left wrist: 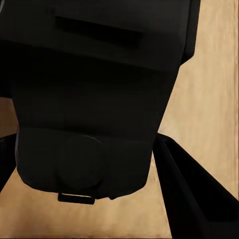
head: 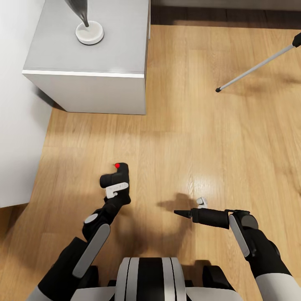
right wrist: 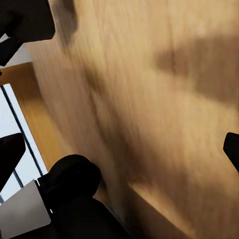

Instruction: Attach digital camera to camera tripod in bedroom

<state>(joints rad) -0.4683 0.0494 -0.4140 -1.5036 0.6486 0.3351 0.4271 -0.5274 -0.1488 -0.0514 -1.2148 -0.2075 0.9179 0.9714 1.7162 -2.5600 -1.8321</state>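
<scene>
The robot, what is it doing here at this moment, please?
The left gripper holds the digital camera, with its red button facing up, above the wood floor. The right gripper holds nothing and is open. One leg of the camera tripod stands on the floor ahead and to the right, apart from the camera, so it is not yet attached. A grey nightstand with a lamp base stands ahead on the left.

You're looking at a grey nightstand sitting on the wood floor, a white lamp base resting on top.
</scene>
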